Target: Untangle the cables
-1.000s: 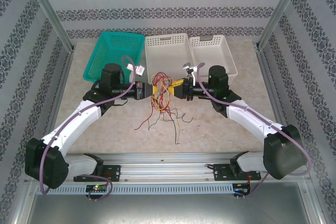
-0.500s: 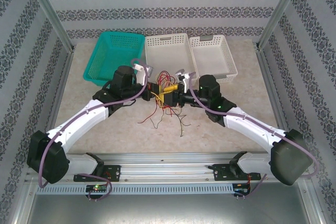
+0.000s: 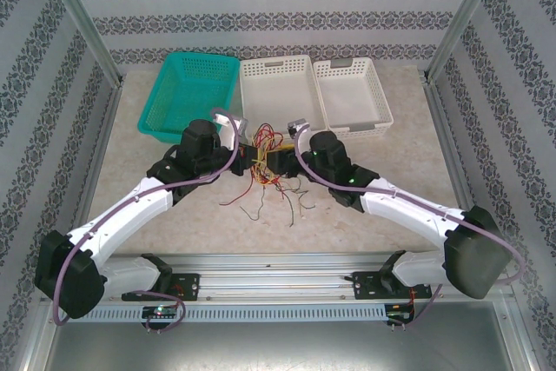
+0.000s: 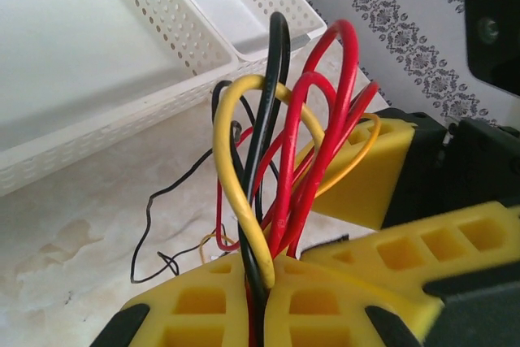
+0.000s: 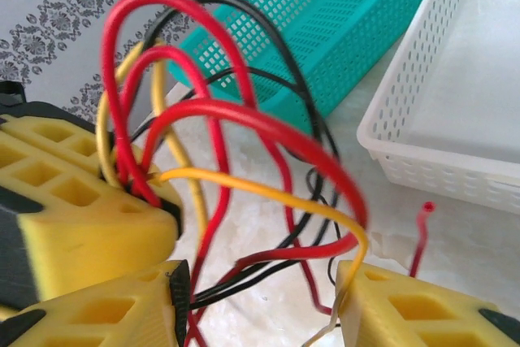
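Note:
The cables (image 3: 263, 162) are a bunch of thin red, yellow and black wires held up between both grippers, with loose ends trailing onto the table toward the near side. My left gripper (image 3: 249, 155) is shut on the bunch; in the left wrist view its yellow fingers (image 4: 195, 306) clamp the wires, which rise from them in loops (image 4: 313, 119). My right gripper (image 3: 280, 161) faces it closely from the right. In the right wrist view its jaws (image 5: 260, 302) stand open, with red and black wires (image 5: 211, 111) running through the gap and a yellow one draped over the right finger (image 5: 406, 306).
A teal basket (image 3: 189, 89) and two white baskets (image 3: 278, 89) (image 3: 352, 93) stand in a row at the back of the table. The near white basket's rim (image 4: 122, 111) lies just behind the bunch. Bare marbled tabletop (image 3: 365, 215) lies in front of the grippers.
Both arms have come down a little, carrying the bunch with them. The right jaws have parted wider. The left stays clamped.

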### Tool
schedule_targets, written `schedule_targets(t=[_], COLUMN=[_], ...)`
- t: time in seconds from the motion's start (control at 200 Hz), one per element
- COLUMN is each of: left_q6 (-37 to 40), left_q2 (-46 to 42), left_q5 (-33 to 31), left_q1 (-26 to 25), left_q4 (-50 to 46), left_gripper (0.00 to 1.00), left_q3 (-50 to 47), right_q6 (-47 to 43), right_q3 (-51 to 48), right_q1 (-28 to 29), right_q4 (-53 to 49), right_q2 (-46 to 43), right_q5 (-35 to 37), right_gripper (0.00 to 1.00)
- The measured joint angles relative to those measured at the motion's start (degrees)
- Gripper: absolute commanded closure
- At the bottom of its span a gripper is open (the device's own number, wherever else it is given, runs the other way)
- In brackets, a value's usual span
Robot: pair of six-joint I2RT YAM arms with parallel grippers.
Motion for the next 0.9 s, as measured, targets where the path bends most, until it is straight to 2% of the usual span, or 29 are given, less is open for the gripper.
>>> schedule_targets(t=[0.15, 0.38, 0.899], left_q6=[0.63, 1.33, 1.73], left_q2=[0.00, -0.15, -0.52], left_q5=[-1.49, -2.08, -2.51], left_q1=[-0.68, -1.53, -1.53], left_q4=[-0.07, 0.00, -0.07], left_gripper=[1.00, 1.00, 1.00], left_q3=[0.02, 0.02, 0.02], right_q6=[0.52, 1.95, 3.23], right_q3=[-0.39, -3.28, -3.74], right_q1=[0.46, 0.46, 3.37], right_q4=[0.09, 0.37, 6.03], right_q2=[-0.61, -6.88, -1.51], right_q5=[2.14, 3.96, 3.87], right_gripper=[0.49, 0.46, 0.44])
